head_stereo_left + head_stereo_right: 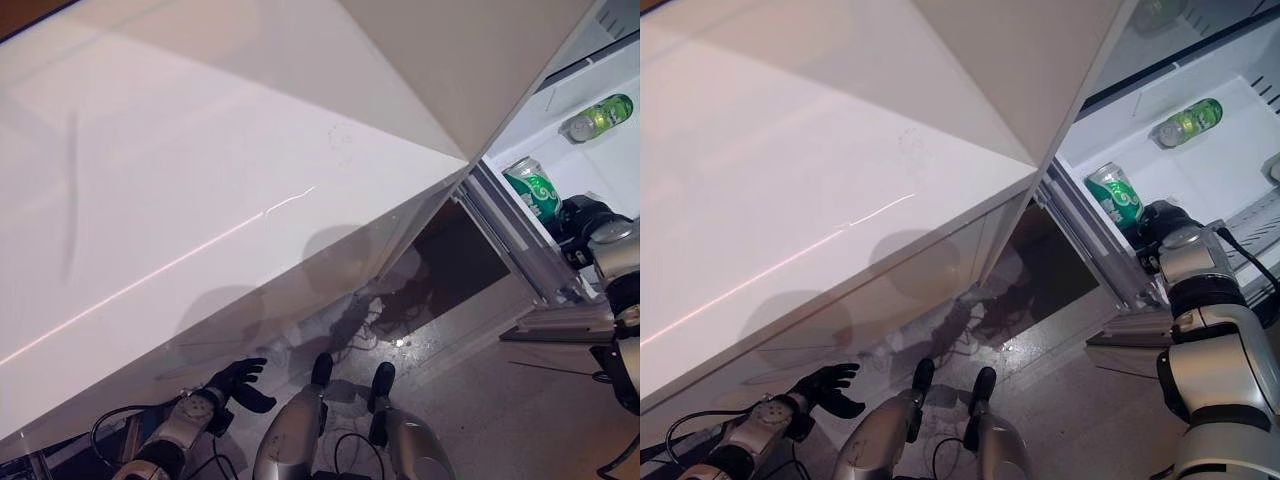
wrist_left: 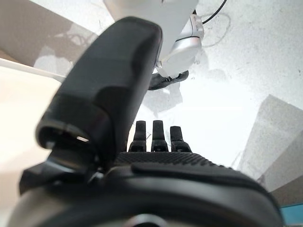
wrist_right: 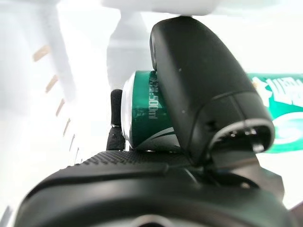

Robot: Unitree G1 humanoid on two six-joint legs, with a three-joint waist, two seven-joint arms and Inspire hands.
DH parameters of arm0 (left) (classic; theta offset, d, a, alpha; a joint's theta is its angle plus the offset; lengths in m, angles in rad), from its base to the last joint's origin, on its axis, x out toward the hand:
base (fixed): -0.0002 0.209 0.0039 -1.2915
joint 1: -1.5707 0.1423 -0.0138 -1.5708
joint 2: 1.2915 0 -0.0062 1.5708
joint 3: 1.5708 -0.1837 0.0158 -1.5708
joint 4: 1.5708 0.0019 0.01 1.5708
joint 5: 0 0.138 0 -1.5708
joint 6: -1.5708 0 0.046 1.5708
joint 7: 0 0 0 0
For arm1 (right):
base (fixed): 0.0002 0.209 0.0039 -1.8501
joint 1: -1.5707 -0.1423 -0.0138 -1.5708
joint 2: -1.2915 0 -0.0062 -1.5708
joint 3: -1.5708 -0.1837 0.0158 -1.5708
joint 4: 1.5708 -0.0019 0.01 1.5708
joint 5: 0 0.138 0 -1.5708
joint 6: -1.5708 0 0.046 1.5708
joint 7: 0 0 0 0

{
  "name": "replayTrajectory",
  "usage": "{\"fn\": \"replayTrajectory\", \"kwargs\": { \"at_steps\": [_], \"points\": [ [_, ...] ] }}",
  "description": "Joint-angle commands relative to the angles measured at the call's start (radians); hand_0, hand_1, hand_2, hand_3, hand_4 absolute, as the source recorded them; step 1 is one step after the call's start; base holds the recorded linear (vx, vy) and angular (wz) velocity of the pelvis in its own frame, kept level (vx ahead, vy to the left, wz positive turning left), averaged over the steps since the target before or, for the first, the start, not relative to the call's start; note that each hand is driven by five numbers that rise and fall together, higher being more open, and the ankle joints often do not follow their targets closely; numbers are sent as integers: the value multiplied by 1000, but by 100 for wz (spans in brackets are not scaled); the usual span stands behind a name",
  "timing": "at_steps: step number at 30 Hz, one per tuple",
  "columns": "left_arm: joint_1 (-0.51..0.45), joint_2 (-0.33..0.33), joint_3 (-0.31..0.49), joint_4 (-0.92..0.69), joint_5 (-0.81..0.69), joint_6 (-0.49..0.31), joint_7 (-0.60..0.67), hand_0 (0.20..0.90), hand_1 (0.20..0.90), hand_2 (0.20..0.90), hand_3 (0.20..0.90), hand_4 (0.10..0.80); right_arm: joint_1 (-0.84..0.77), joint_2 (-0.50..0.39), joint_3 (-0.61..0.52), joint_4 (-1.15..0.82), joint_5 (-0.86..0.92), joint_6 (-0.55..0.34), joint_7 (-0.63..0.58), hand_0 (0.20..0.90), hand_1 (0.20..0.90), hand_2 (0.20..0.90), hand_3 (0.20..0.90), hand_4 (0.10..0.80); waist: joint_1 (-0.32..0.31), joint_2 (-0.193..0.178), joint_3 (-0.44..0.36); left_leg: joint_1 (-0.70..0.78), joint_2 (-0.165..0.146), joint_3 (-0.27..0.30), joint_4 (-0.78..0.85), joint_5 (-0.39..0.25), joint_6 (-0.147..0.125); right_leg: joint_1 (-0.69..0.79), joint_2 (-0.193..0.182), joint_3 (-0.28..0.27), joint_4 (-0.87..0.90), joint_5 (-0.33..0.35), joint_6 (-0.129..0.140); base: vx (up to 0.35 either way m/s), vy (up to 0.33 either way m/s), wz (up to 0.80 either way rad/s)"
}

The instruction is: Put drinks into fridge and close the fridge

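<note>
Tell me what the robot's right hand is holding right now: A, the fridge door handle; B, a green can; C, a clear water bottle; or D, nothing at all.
B: the right hand is curled round a green can at the open fridge, and the right wrist view shows the thumb pressed over the can.

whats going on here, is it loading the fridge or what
Yes. The robot's right hand is curled round a green can and holds it at the opening of the fridge, whose white drawer is pulled out. A green bottle already lies on its side in the drawer. The left hand hangs low by the white counter, fingers spread, holding nothing. The can is not yet set down.
</note>
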Motion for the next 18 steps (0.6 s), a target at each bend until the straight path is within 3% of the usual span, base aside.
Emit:
{"fn": "replayTrajectory", "kwargs": {
  "at_steps": [1,8,11,18],
  "points": [
    [68,12,-14,-56,-13,-66,-10,900,900,900,900,800,-68,-128,92,-11,-85,-31,-20,900,900,900,900,800,18,4,-70,-41,8,64,20,-16,1,-71,29,16,190,-121,4,0,0,0],
    [73,5,1,-38,0,-53,10,900,900,900,900,800,-46,-127,71,-32,-19,-78,-33,900,900,900,900,800,7,-9,-100,3,9,78,-1,-25,0,-28,29,22,159,-118,10,2,13,-1],
    [89,-6,31,-19,3,-48,17,900,900,900,900,800,0,-133,33,-130,48,-112,-43,900,900,900,900,800,-8,-18,-128,33,10,87,-14,-33,-2,0,30,25,145,-124,11,32,62,-16],
    [160,-43,137,24,28,-17,39,900,900,900,900,800,251,-191,-208,-503,224,-173,-117,900,900,900,900,800,-60,-60,-226,100,9,102,-35,-59,-4,63,32,47,109,-130,21,51,29,-9]
  ]
}}
